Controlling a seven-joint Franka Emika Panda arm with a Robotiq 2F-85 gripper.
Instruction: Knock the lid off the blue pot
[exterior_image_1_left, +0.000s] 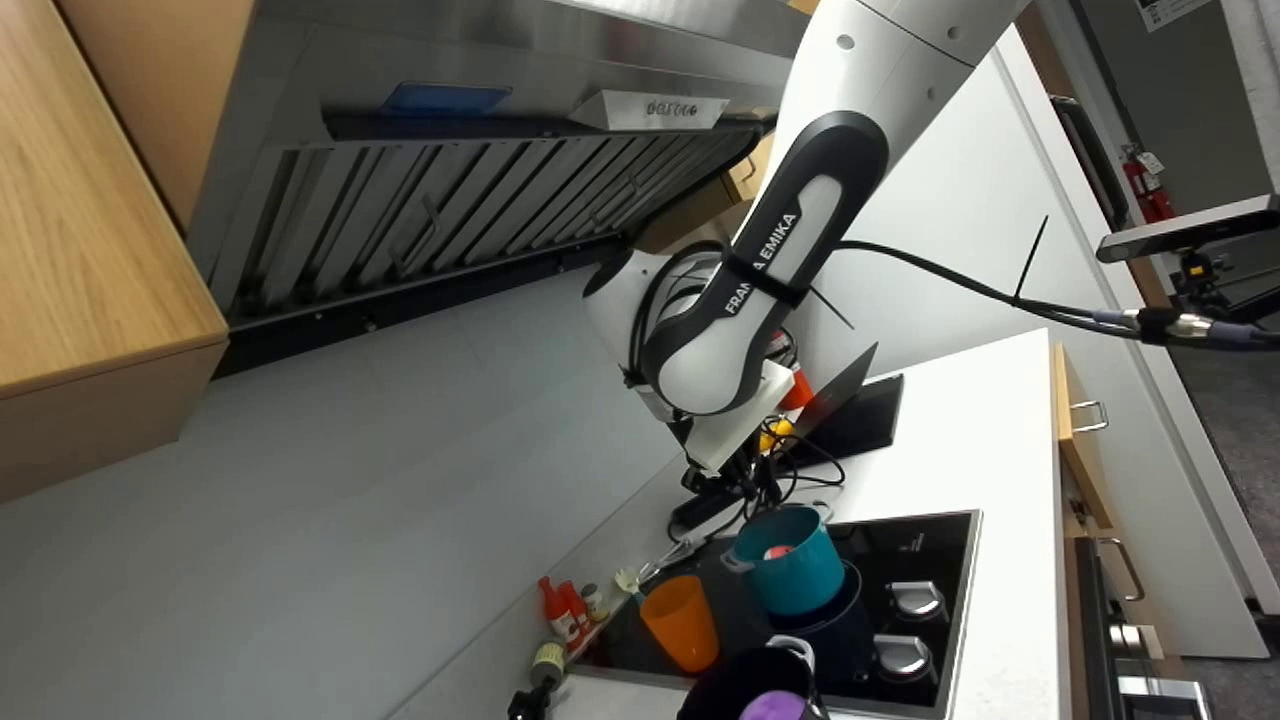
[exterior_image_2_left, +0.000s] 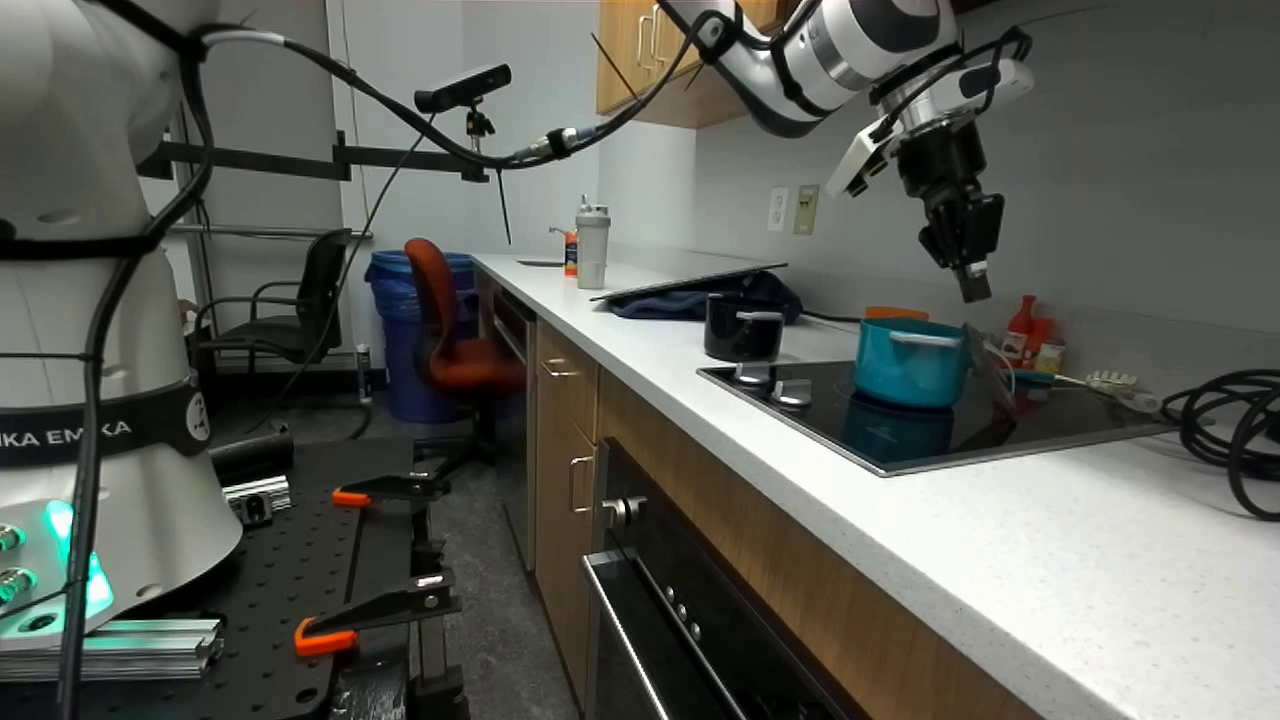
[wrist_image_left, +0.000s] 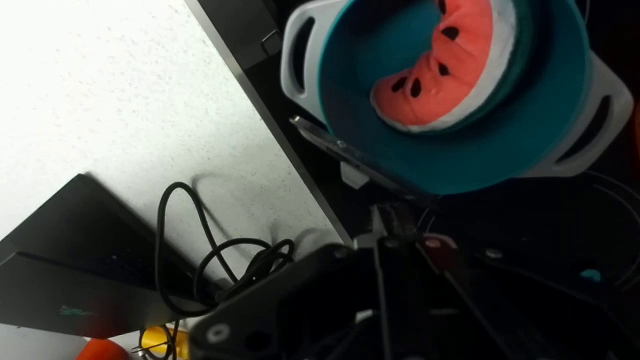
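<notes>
The blue pot (exterior_image_1_left: 795, 565) stands upright and uncovered on the black cooktop; it also shows in an exterior view (exterior_image_2_left: 910, 375) and in the wrist view (wrist_image_left: 480, 160). A red plush watermelon slice (wrist_image_left: 450, 75) lies inside it. The dark lid (exterior_image_2_left: 988, 365) stands on edge, tilted against the pot's side, and shows nearly edge-on in the wrist view (wrist_image_left: 350, 152). My gripper (exterior_image_2_left: 974, 285) is above the lid and beside the pot, apart from both. Its fingertips are together and empty in the wrist view (wrist_image_left: 394, 222).
An orange cup (exterior_image_1_left: 682, 622) and red sauce bottles (exterior_image_1_left: 565, 612) stand behind the blue pot. A black pot (exterior_image_2_left: 743, 328) is beside the cooktop. A laptop (wrist_image_left: 90, 270) and black cables (wrist_image_left: 250, 250) lie on the counter. The range hood (exterior_image_1_left: 450, 200) hangs above.
</notes>
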